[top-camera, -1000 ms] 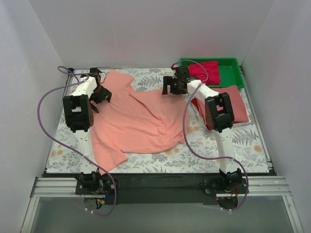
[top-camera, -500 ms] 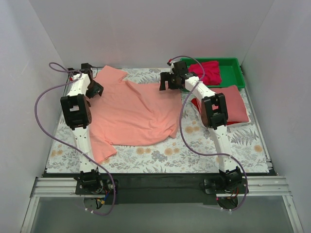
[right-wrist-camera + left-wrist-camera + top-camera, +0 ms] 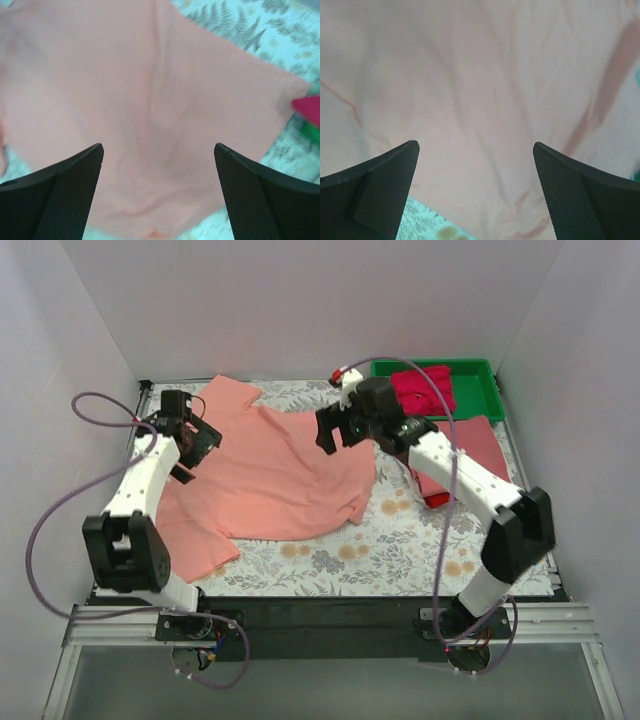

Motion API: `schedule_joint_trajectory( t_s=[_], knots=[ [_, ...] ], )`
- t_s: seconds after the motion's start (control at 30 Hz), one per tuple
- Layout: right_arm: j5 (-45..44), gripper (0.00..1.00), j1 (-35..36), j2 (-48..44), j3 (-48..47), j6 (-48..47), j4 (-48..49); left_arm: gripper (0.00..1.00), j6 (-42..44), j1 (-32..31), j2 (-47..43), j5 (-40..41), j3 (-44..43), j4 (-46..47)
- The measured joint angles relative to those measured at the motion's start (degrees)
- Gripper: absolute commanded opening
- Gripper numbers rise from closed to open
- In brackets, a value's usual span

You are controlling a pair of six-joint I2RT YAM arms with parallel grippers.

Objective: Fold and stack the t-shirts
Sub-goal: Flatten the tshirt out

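A light salmon-pink t-shirt [image 3: 270, 475] lies spread and wrinkled across the left and middle of the table. It fills the left wrist view [image 3: 480, 90] and the right wrist view [image 3: 150, 110]. My left gripper [image 3: 190, 445] is open and empty above the shirt's left part. My right gripper [image 3: 337, 430] is open and empty above the shirt's upper right edge. A dusty rose shirt [image 3: 485, 445] lies folded at the right, partly hidden by my right arm, with a red shirt's edge [image 3: 430, 498] showing under it. A magenta shirt [image 3: 425, 388] lies in the green tray [image 3: 478, 390].
The green tray stands at the back right corner. White walls close in the table on three sides. The floral tablecloth [image 3: 420, 550] shows in front of the shirts and along the front edge.
Both arms have swung back from the far edge and lifted. The salmon-pink shirt was pulled toward the back of the table, then let go; it now lies still.
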State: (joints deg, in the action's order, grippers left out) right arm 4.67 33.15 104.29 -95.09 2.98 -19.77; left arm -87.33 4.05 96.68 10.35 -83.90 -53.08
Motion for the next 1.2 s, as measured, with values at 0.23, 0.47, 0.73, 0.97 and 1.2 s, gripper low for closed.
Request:
schedule_joint_trajectory(
  t_s=[0.23, 0.47, 0.73, 0.97, 1.2],
  knots=[
    [-3.6, 0.94, 5.2, -34.2, 48.9, 14.8, 7.0, 0.98, -6.1, -27.9, -24.0, -4.6, 24.7, 9.0],
    [-5.0, 0.82, 3.7, -35.8, 61.6, 25.9, 12.2, 0.89, -5.7, -54.4, -12.6, -2.1, 26.9, 15.9],
    [-0.2, 0.51, 0.8, -17.5, 52.9, 30.3, 17.9, 0.75, -1.4, -57.4, 4.6, 5.1, 18.8, 17.6],
    [1.6, 0.07, 0.5, -14.9, 51.9, 30.3, 18.6, 0.14, 0.3, -57.4, 8.9, 8.3, 15.9, 16.6],
    [2.3, 0.01, -1.1, -14.9, 49.4, 28.0, 15.9, 0.00, 0.6, -57.4, 9.6, 9.1, 14.6, 15.2]
  ],
)
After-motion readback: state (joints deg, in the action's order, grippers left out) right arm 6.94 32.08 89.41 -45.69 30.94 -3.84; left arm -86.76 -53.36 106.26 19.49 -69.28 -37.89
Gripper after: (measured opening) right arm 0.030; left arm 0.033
